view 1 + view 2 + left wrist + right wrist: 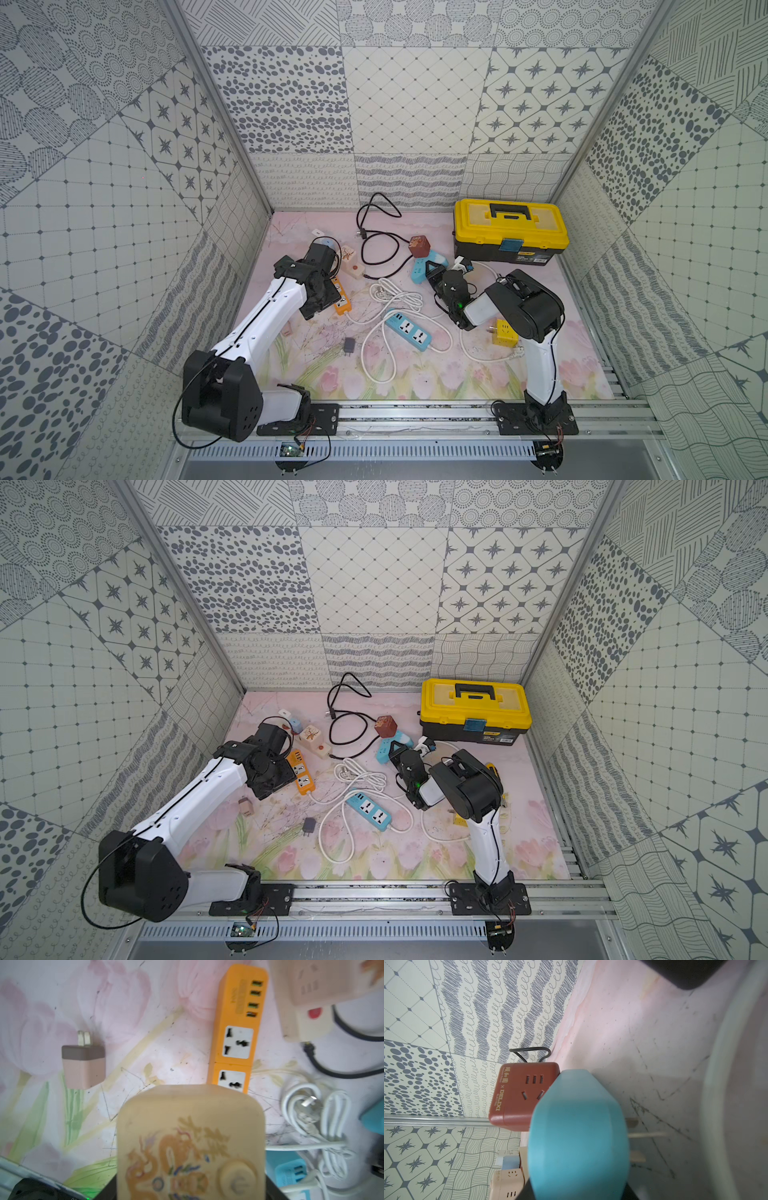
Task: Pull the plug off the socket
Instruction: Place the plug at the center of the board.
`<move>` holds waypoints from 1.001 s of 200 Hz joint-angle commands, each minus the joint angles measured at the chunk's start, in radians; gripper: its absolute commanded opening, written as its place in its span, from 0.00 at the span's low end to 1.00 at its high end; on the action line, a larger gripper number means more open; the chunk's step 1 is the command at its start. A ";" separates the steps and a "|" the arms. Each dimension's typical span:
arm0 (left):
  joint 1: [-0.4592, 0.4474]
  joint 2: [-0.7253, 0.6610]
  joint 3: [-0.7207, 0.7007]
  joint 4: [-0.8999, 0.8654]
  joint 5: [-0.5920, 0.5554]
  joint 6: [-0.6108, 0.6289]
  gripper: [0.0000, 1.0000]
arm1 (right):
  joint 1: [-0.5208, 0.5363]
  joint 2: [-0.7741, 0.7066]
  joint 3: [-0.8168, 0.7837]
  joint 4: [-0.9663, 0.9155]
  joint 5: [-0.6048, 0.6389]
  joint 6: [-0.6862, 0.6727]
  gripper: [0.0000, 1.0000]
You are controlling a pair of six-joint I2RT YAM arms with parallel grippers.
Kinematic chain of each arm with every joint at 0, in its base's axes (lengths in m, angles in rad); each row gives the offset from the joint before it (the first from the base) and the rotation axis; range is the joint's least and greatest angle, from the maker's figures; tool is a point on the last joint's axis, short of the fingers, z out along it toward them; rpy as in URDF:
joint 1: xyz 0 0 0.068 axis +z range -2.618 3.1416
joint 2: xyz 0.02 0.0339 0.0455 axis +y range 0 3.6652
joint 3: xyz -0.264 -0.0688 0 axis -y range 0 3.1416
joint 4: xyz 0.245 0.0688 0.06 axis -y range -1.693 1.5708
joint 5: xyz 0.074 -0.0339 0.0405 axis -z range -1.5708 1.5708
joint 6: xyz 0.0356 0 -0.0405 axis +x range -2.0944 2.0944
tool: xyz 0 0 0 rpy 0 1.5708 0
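My right gripper point(435, 275) is shut on a light-blue plug adapter point(577, 1132), which also shows in a top view point(420, 270) left of the toolbox. Bare prongs point(638, 1156) stick out of its side over the mat, in no socket. A dark red cube socket point(521, 1095) stands just behind it. My left gripper point(191, 1188) is closed on a cream socket block point(191, 1138) with a dragon print and a round power button, held above the mat. In both top views the left gripper point(326, 291) hides that block.
An orange power strip point(234, 1028) lies just beyond the cream block. A pink charger point(83, 1066), a coiled white cable point(395, 293), a blue power strip point(409, 330), a black charger point(349, 345) and a yellow cube point(505, 332) lie on the mat. A yellow toolbox point(511, 230) stands back right.
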 commanded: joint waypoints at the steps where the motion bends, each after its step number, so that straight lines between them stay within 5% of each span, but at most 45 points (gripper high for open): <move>1: 0.040 0.075 -0.052 -0.153 0.027 -0.111 0.00 | 0.016 0.049 -0.020 -0.214 -0.045 -0.007 0.34; 48: 0.078 0.195 -0.112 -0.119 0.065 -0.124 0.03 | 0.016 0.051 -0.019 -0.219 -0.047 -0.023 0.34; 105: 0.078 0.181 -0.119 -0.070 0.048 -0.094 0.57 | 0.016 0.046 -0.024 -0.221 -0.045 -0.032 0.34; 168: 0.078 0.107 -0.070 -0.075 -0.001 -0.038 0.92 | 0.019 0.022 -0.024 -0.235 -0.076 -0.086 0.33; 200: 0.070 0.039 -0.045 -0.001 0.007 0.060 0.92 | 0.020 0.022 -0.045 -0.208 -0.101 -0.099 0.28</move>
